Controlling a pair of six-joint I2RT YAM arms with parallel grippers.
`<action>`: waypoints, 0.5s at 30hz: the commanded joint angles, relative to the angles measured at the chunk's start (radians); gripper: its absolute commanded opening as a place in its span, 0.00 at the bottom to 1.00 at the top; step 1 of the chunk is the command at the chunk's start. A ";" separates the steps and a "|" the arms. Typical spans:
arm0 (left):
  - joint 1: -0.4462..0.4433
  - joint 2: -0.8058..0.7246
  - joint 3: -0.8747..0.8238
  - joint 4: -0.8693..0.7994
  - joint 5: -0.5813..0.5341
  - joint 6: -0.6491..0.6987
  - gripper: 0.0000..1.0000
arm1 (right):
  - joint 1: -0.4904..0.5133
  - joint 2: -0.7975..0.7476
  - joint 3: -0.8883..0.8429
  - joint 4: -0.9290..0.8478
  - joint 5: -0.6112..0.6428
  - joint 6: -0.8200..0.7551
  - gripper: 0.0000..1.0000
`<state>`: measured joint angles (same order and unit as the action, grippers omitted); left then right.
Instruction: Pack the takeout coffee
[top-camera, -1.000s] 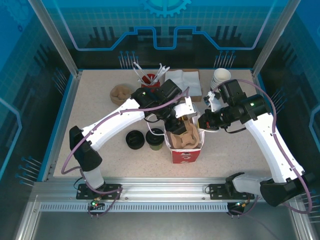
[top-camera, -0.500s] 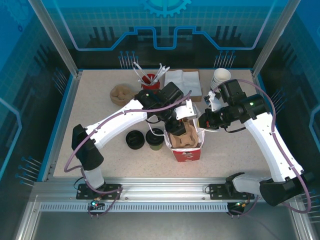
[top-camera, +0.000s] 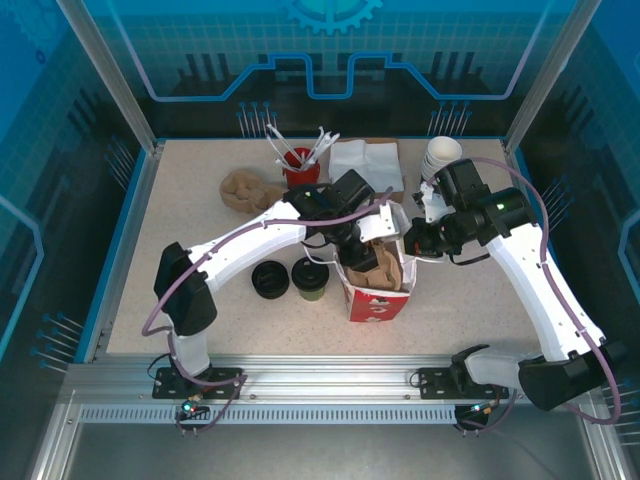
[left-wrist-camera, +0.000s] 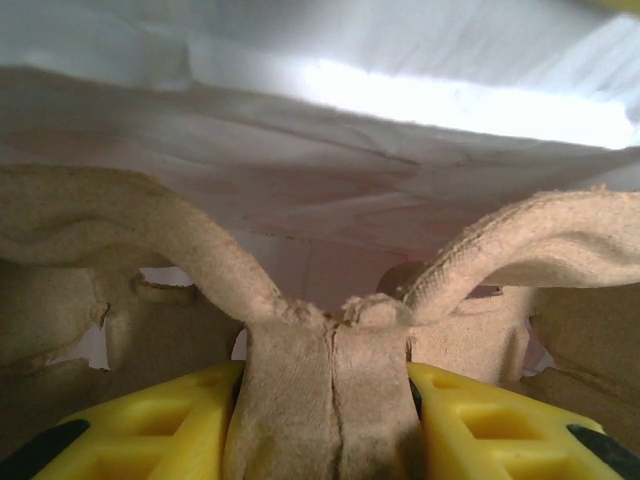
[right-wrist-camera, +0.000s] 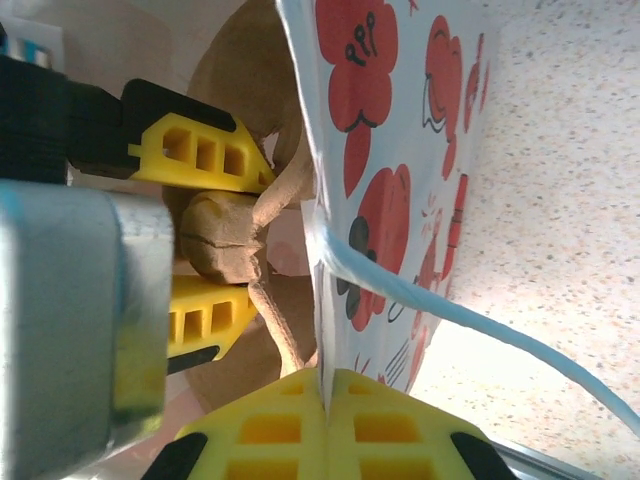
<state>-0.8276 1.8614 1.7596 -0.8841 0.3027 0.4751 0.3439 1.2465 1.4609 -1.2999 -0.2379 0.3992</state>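
Firmly, left gripper (left-wrist-camera: 330, 400) pinching fibrous pulp carrier (left-wrist-camera: 150, 230), right gripper (right-wrist-camera: 325, 400) clamping thin floral bag (right-wrist-camera: 390, 200)

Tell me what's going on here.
The left gripper is clamped on the centre ridge of a cardboard carrier, holding it inside the bag. The right gripper is shut on the bag's rim, holding it open. The coffee stands on the table left of the bag, beside the lids, not yet packed.

no legible text, brand, number or sign anywhere, paper bag (right-wrist-camera: 395, 120) bears only a wordless red flower print
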 joint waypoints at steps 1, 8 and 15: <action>-0.005 0.053 0.043 -0.012 -0.008 0.030 0.44 | -0.007 0.003 0.019 -0.036 0.056 -0.012 0.00; -0.013 0.095 0.071 -0.030 -0.028 0.033 0.44 | -0.002 -0.011 0.021 -0.032 0.090 -0.001 0.00; -0.025 0.108 0.064 -0.042 -0.034 0.051 0.44 | 0.003 -0.023 0.013 -0.030 0.118 -0.005 0.00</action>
<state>-0.8421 1.9446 1.8061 -0.8917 0.2798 0.4976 0.3443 1.2446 1.4609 -1.3167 -0.1539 0.3988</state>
